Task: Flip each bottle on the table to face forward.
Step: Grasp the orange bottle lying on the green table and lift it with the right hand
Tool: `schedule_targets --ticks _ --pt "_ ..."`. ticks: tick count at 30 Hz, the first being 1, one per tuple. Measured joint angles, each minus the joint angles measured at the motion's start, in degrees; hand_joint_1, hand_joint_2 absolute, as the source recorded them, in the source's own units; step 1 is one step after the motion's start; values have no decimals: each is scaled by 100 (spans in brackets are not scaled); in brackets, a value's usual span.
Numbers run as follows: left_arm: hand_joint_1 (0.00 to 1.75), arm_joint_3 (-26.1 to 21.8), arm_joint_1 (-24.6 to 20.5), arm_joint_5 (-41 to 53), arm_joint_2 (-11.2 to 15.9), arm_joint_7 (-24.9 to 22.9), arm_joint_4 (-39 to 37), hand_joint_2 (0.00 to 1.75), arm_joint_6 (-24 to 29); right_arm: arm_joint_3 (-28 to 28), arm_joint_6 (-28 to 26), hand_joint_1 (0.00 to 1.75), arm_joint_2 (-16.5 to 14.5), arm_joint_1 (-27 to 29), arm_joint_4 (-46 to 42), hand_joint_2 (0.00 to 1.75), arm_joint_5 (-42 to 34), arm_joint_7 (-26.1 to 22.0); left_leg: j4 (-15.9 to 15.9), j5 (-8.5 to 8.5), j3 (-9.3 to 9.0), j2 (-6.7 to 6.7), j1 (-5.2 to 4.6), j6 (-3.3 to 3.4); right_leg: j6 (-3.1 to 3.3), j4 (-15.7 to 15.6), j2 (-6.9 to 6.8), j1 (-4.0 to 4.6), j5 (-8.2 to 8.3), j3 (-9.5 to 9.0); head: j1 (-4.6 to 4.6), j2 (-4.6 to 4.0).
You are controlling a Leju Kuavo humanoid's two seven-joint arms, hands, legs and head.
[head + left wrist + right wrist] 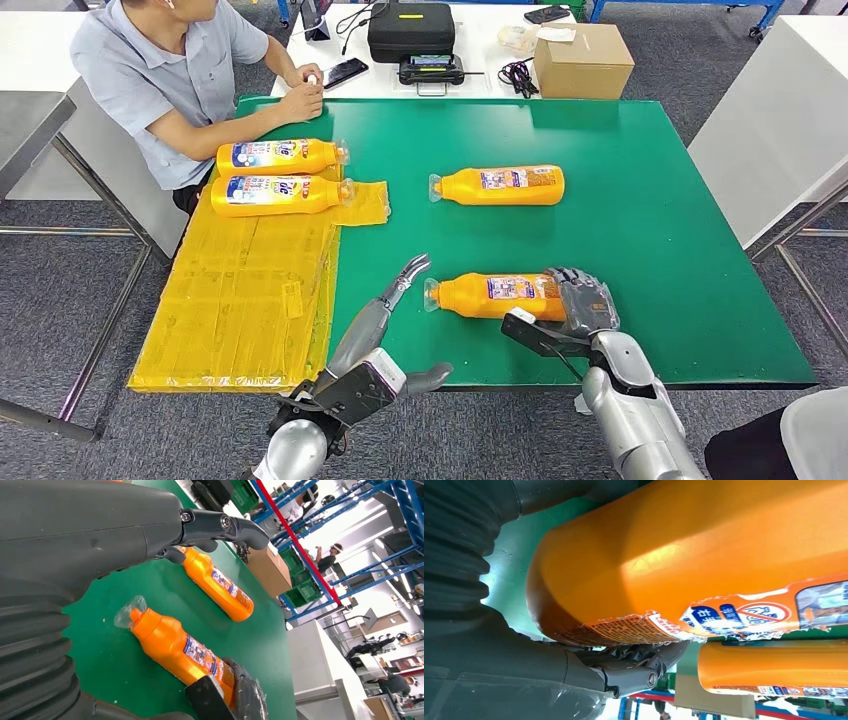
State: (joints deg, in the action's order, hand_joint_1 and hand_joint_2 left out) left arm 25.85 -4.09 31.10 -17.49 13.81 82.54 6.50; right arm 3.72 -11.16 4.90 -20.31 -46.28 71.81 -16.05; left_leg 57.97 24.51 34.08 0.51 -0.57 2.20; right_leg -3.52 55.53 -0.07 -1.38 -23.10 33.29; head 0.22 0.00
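floor: grey carpet (pixel 60 300) | white tables (pixel 780 110) around | blue shelving (pixel 370 510)

Orange bottles (pixel 500 185) (blue-and-white labels) on green table (pixel 650 230), yellow sheet (pixel 240 300).

Two bottles (pixel 278 176) left on sheet (pixel 240 290); two bottles (pixel 498 240) right on table (pixel 650 220).

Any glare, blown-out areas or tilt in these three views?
Head view: even light, sharp. Left wrist view: tilted, background ceiling lights blown out white beyond the nearer bottle. Right wrist view: bright highlight across that bottle, held by the right hand.
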Motion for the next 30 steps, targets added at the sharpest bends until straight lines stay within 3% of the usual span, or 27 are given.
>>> schedule_targets --ticks 12,16,21,25,30 --pt "0 25 -56 -94 0 46 -135 175 -13 157 -7 175 169 -250 604 175 -128 75 0 2 -39 4 -1 2 0 -5 -1 0 -1 -28 1 0" --pt "0 32 -78 -297 -2 133 -190 175 -10 26 276 175 234 -274 789 175 -959 -558 0 7 -55 5 -1 4 0 -11 -1 0 -3 -24 1 0" --pt "0 -21 -64 -1052 -12 295 -204 175 141 -341 1085 175 290 -106 685 175 -2370 -1400 0 11 -61 -3 0 4 -1 -14 2 1 -1 -56 1 0" --pt "0 -119 -34 -1623 -28 472 -204 175 378 -472 1604 175 268 228 182 175 -3133 -1533 -1 12 -57 -3 2 4 -1 -14 3 2 0 -53 -1 0" --pt "0 -211 -11 -1695 -42 511 -203 175 428 -521 1714 175 240 470 -195 175 -3286 -1534 -1 11 -52 -4 4 4 -1 -14 3 3 -1 -48 0 0"
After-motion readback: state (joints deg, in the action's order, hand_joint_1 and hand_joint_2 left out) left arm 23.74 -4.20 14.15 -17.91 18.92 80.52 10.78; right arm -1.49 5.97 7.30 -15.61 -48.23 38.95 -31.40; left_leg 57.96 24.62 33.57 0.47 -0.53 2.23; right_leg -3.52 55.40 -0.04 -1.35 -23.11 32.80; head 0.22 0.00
